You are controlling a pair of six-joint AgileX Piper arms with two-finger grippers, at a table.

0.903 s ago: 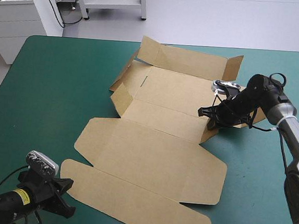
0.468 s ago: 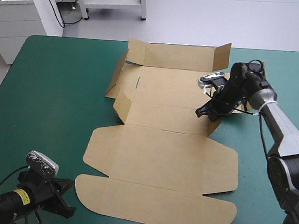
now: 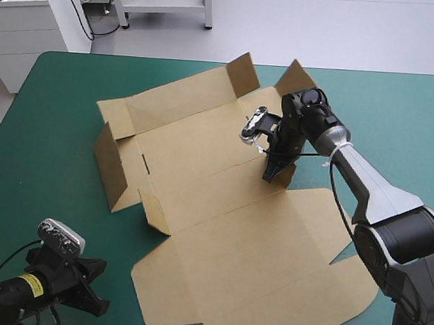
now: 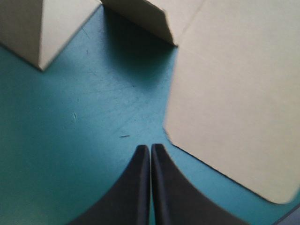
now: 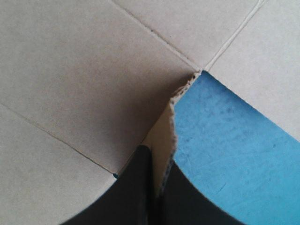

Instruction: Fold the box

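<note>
Nearest, at the table's near left corner, the left gripper (image 4: 150, 151) sits low over the scuffed teal-green cover (image 3: 45, 132). Its black fingers are pressed together into one point and hold nothing. The box (image 3: 220, 216), a smooth, creased sheet of brown board, lies angled across the table's middle, with near panels flat and left and far flaps raised. Farther off, the right gripper (image 5: 157, 157) pinches a raised flap's ragged edge.

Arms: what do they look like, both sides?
Right arm: silver-grey links, black joints and wrist. Left arm: black, yellow label. Left end effector and right end effector: two broad black curved fins each.
</note>
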